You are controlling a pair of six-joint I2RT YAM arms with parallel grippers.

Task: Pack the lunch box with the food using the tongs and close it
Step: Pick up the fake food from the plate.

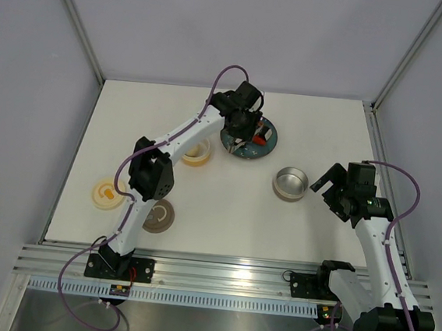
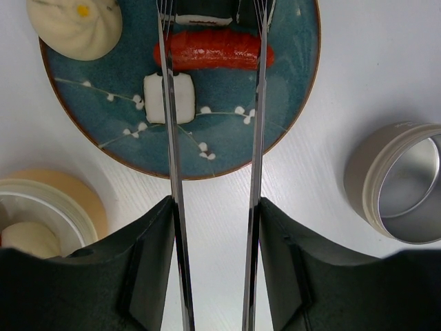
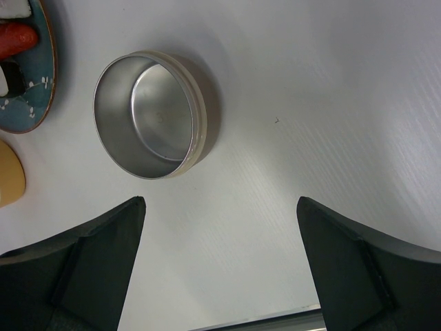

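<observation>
Top view: left gripper (image 1: 242, 132) over teal plate (image 1: 266, 148). Right gripper (image 1: 328, 190) just beside metal tin (image 1: 290, 183) on tabletop (image 1: 224, 213).

Left wrist view: jaws clamped on tongs (image 2: 169, 138) (arms parted). Arms pass over sausage (image 2: 213, 55), one near each end. One also crosses sushi piece (image 2: 160, 100). Bun (image 2: 76, 24) at plate rim. Second bun (image 2: 27, 238) inside cream container (image 2: 79, 207).

Right wrist view: jaws wide apart, holding nothing, near tin.

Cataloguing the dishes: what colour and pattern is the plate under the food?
Teal plate with white blossom sprigs, brown rim; clearest in the left wrist view.
</observation>
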